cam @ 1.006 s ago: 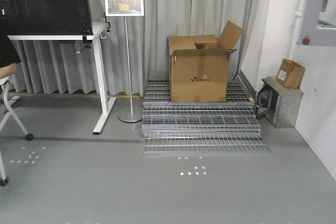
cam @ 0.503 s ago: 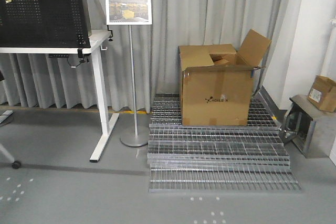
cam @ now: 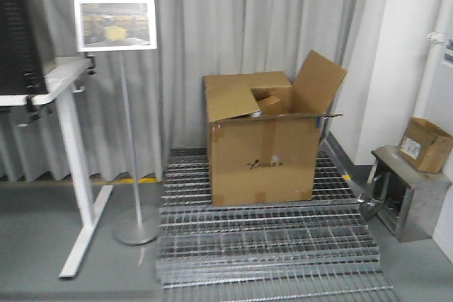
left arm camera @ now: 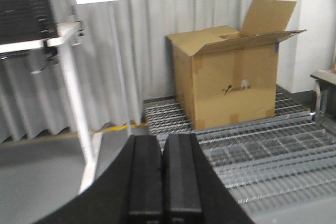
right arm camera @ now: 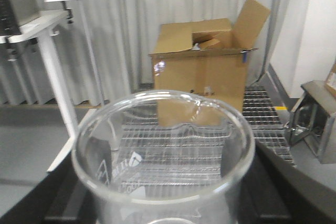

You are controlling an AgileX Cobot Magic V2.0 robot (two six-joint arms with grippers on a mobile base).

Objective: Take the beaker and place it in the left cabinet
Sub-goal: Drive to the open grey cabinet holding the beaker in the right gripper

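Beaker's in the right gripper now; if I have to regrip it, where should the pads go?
On the straight wall of the beaker below the flared rim, coming in from its two sides. It stands upright, mouth open upward, so a side pinch keeps it level, and the flare above the pads would likely stop slipping.

The open box (cam: pixel 262 146) sits on the grating steps (cam: pixel 262 242) against the curtain (cam: pixel 205 33) and blocks the middle, with the sign stand (cam: pixel 115 24) and desk (cam: pixel 74 160) to its left and a steel stand (cam: pixel 414 199) bearing a small box (cam: pixel 423 145) to its right. Bare floor (cam: pixel 32 245) lies open under the desk, and a gap shows between box and steel stand. The beaker (right arm camera: pixel 163 150) fills the hold of the right gripper (right arm camera: pixel 163 198).
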